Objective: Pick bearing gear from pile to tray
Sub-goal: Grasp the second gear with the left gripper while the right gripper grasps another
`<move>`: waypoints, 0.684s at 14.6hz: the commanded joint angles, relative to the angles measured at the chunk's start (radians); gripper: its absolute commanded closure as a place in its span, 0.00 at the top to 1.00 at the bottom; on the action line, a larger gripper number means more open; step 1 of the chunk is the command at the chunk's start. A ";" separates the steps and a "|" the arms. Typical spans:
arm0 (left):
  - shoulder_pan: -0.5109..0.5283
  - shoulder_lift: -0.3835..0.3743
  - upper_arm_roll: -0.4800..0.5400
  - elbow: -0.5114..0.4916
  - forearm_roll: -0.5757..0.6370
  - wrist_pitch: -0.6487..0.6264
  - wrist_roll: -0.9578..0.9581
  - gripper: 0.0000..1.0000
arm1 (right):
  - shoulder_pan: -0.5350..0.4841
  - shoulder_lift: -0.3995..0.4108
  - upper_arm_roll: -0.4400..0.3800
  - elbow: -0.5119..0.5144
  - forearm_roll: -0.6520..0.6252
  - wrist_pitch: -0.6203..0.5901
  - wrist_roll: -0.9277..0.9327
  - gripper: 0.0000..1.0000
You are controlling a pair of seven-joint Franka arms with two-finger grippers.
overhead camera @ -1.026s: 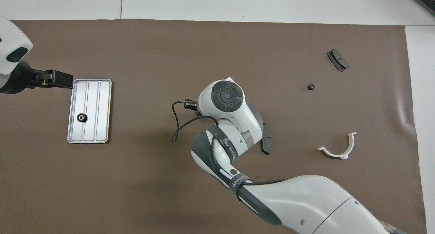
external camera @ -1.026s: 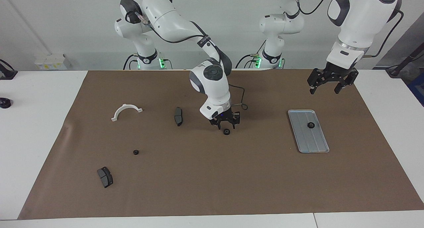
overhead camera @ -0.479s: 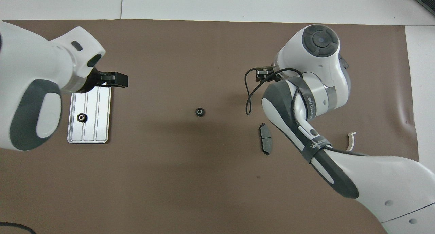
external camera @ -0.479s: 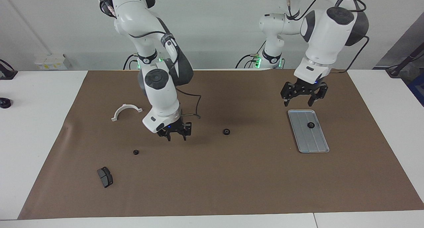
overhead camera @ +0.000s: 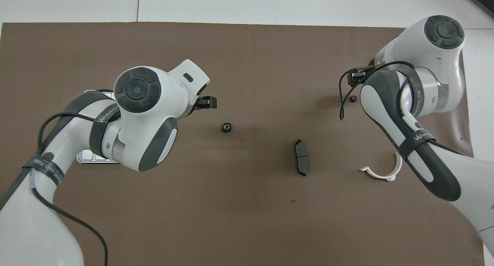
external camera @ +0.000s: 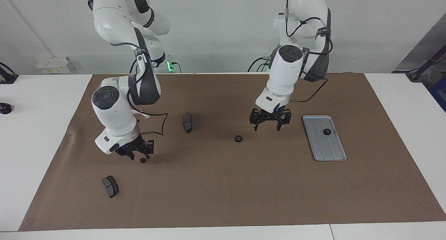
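Three small black bearing gears show. One gear (external camera: 327, 131) lies in the silver tray (external camera: 330, 153). A second gear (external camera: 238, 138) (overhead camera: 226, 127) rests on the mat's middle. The third gear (external camera: 143, 160) (overhead camera: 352, 99) lies toward the right arm's end. My right gripper (external camera: 138, 155) hangs low right over that third gear, fingers apart, nothing held. My left gripper (external camera: 267, 126) is open and empty, over the mat between the middle gear and the tray. In the overhead view the left arm hides most of the tray (overhead camera: 92, 159).
A dark brake pad (external camera: 187, 122) (overhead camera: 301, 162) lies between the two arms. Another brake pad (external camera: 110, 186) sits farther from the robots than the third gear. The white half-ring (overhead camera: 382, 172) lies near the right arm, largely hidden in the facing view. Brown mat (external camera: 223, 191) covers the table.
The right arm left the middle gear on the mat and swung toward its own end, stopping over the third gear. The left arm came from beside the tray toward the middle.
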 commanded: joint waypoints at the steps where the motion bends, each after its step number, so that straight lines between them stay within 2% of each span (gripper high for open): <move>1: -0.064 0.096 0.017 0.006 0.035 0.115 -0.078 1.00 | -0.054 0.005 0.018 -0.041 -0.015 0.031 -0.073 0.59; 6: -0.101 0.169 0.017 -0.008 0.037 0.157 -0.085 1.00 | -0.065 0.030 0.018 -0.087 0.003 0.057 -0.092 0.54; 9: -0.122 0.161 0.015 -0.040 0.037 0.157 -0.086 1.00 | -0.048 0.035 0.020 -0.090 0.017 0.071 -0.080 0.54; 10: -0.136 0.156 0.015 -0.054 0.037 0.157 -0.088 0.90 | -0.047 0.038 0.020 -0.096 0.017 0.079 -0.078 0.54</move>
